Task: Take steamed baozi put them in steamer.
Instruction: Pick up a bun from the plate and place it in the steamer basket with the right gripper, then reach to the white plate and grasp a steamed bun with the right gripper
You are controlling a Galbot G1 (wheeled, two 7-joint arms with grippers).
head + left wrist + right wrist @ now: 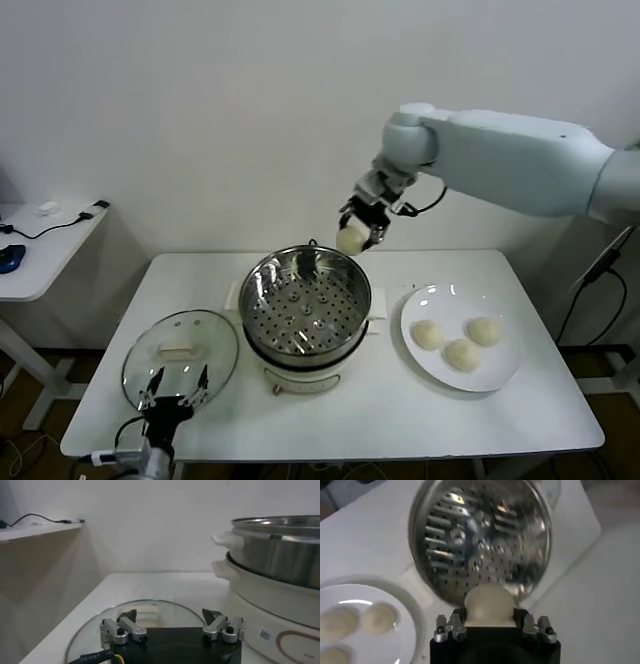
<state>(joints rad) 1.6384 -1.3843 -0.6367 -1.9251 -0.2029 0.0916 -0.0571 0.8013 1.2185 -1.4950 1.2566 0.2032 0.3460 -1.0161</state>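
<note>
Clamped on one baozi [351, 239], my right gripper [356, 232] hangs above the steamer [306, 305] rim at one o'clock. Three baozi [459, 343] sit on the plate [504, 372] at the steamer's three o'clock. At its eight o'clock my left gripper [175, 385] gapes wide over the glass lid [180, 356].

The right arm [520, 160] has a smooth pale blue-white shell with a rounded joint and thin black cable. Both grippers, right gripper [490, 625] and left gripper [172, 630], have black bodies with silver screwed finger mounts.

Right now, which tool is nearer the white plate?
Right. The right tool, holding a baozi, hangs above the steamer's far rim beside the plate; the left tool sits by the glass lid, across the steamer.
</note>
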